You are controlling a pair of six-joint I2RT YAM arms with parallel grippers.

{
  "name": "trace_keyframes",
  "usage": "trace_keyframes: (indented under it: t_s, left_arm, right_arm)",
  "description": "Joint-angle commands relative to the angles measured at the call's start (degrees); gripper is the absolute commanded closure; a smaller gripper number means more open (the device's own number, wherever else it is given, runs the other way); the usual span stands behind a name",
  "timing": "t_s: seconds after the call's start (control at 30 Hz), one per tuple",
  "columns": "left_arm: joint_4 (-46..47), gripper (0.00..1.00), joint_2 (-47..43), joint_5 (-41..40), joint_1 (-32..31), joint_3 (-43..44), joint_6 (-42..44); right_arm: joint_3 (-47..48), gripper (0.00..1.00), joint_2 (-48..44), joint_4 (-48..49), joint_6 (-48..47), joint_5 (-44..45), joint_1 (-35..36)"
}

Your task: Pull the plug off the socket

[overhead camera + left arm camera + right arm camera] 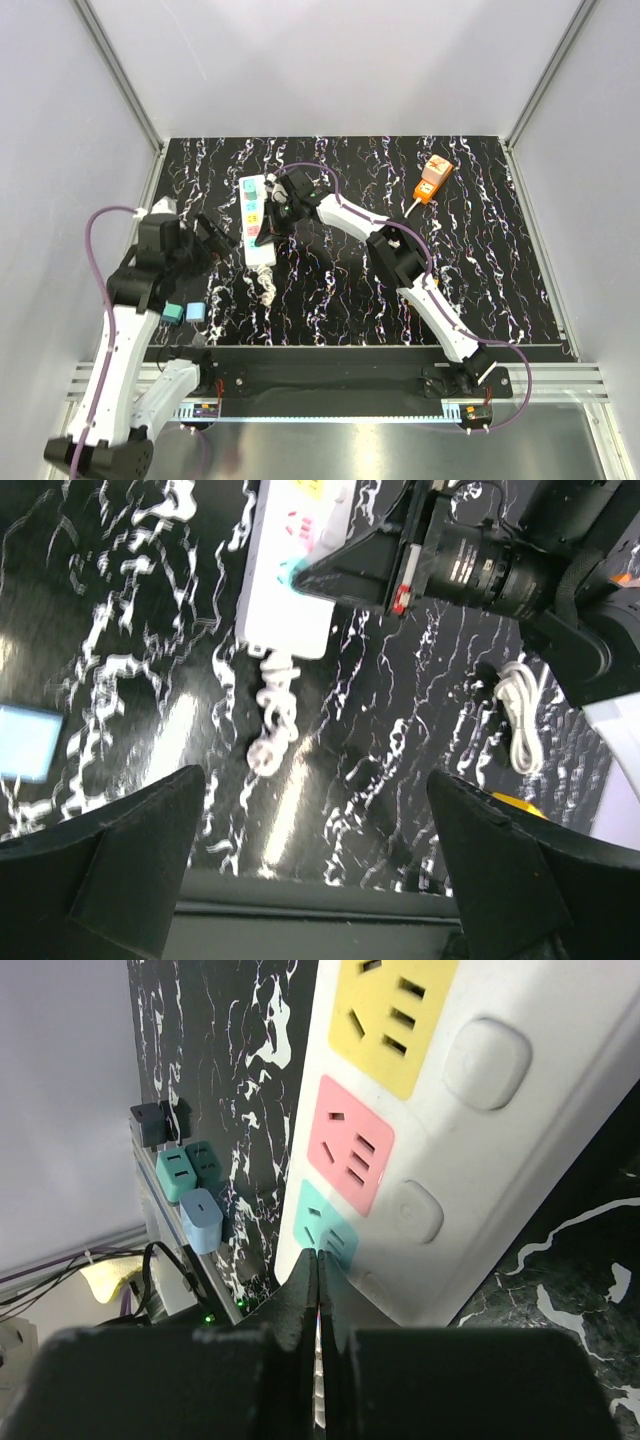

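Right gripper (318,1260): fingers pressed together, nothing between them, tips at the teal outlet (325,1232) on the socket (530,1170), which ran off toward 1 o'clock. Judged best: bear straight down and pin the strip without sliding it. Left gripper (315,780) spread wide, with the socket apart at its 12 o'clock. A seated plug was visible at the strip's far end.

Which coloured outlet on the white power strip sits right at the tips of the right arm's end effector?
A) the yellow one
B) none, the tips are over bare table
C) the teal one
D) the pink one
C: in the right wrist view the closed right end effector meets the teal outlet at the end of the power strip. The pink outlet and the yellow outlet lie farther along.
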Motion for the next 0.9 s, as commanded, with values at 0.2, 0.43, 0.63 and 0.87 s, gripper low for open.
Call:
trace_keyframes:
  t_s: [0.2,0.43,0.63,0.87]
  left_arm:
    - [13.99,0.17,22.05,0.69,-0.08,11.09,13.27]
    - [18.49,0.18,38.39,-0.82,0.98,23.3,15.73]
    - [22.62,0.34,50.61,3.23,4.49,31.57,15.74]
    - [29.19,0.36,57.57,0.51,4.67,32.55,14.95]
  right_arm:
    - [-5.25,1.0,2.84,-2.2,-0.53,8.28,1.71]
    - [-4.72,1.0,3.37,-1.32,0.09,7.93,1.8]
    - [-7.71,1.0,1.17,-0.44,-0.88,9.86,1.97]
    - [-6.92,1.0,1.69,-0.35,-0.52,9.86,1.71]
